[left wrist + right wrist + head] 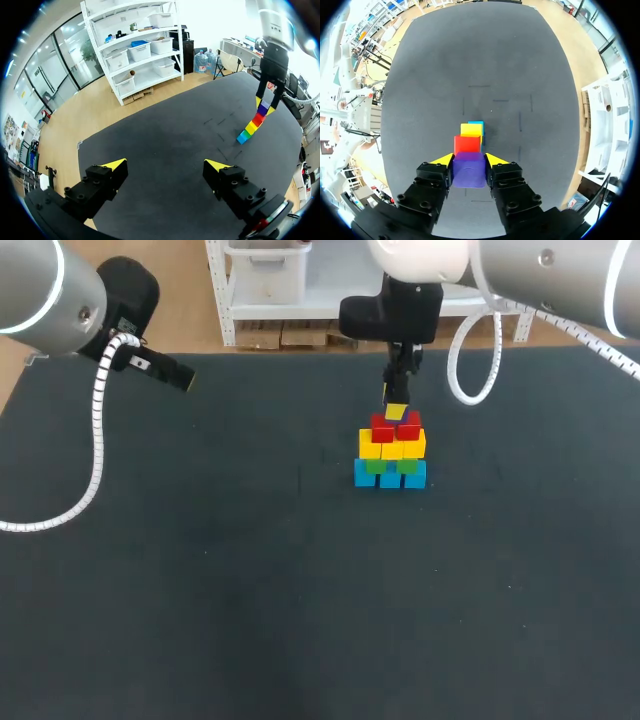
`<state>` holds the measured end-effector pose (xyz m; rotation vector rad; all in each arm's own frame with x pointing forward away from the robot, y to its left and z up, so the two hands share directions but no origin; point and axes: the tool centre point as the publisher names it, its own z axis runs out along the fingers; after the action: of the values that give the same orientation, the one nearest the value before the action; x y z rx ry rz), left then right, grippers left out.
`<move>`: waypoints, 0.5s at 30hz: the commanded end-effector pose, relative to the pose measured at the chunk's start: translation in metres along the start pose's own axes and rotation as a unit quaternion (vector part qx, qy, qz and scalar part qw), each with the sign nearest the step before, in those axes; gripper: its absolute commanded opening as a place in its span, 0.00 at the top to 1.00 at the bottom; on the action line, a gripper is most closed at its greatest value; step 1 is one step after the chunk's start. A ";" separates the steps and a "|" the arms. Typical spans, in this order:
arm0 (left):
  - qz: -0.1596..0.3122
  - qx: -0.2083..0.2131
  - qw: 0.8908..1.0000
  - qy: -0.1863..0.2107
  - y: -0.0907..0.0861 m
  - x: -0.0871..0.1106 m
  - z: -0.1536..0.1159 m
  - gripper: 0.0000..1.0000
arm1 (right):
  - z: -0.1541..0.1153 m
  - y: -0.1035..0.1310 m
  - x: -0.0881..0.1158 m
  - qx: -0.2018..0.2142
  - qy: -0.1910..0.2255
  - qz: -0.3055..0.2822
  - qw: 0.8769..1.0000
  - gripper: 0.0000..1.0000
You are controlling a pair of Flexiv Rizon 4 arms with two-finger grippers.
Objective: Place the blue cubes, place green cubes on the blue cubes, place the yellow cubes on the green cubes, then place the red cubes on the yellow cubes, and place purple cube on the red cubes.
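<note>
The dark desk (200, 590) carries one small stack of cubes a little right of its middle, toward the far side.

The left arm (60, 290) comes in from the far left corner, and the left gripper (165, 165) hangs above bare desk well apart from the stack. Its fingers are spread wide and released, with nothing between them.

The right arm (540, 270) comes in from the far right corner and reaches toward the middle. The right gripper (469, 160) points down directly over the stack.

In the stack, the blue cubes (390, 476) lie side by side on the desk as the bottom row. The green cubes (392, 466) sit on them, the yellow cubes (392, 448) on the green, and the red cubes (395, 427) on the yellow.

The purple cube (469, 170) is clamped between the right gripper's fingers, one pressing on each side. It is just above the red cubes; I cannot tell whether it touches them.
</note>
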<state>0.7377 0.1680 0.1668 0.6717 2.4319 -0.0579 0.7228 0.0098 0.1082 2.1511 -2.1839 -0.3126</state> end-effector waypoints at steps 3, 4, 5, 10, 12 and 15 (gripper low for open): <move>0.001 0.002 1.000 0.000 0.001 -0.001 0.001 0.00 | 0.001 0.005 0.001 0.003 -0.002 0.002 1.000 0.53; 0.001 0.002 1.000 0.000 0.001 -0.001 0.001 0.00 | 0.001 0.006 0.000 0.004 -0.002 0.001 1.000 0.31; 0.001 0.002 1.000 0.000 0.001 -0.001 0.001 0.00 | 0.001 0.006 0.000 0.004 -0.001 0.001 1.000 0.07; 0.001 0.002 1.000 0.000 0.001 -0.001 0.001 0.00 | 0.001 0.007 -0.001 0.005 -0.001 0.001 1.000 0.00; 0.001 0.002 1.000 0.000 0.001 -0.001 0.001 0.00 | 0.000 0.008 -0.001 0.005 -0.001 0.001 1.000 0.00; 0.001 0.002 1.000 0.000 0.001 -0.001 0.001 0.00 | -0.002 0.009 -0.001 0.010 -0.003 0.002 1.000 0.00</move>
<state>0.7377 0.1680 0.1668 0.6717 2.4319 -0.0580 0.7207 0.0135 0.1100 2.1506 -2.1876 -0.3082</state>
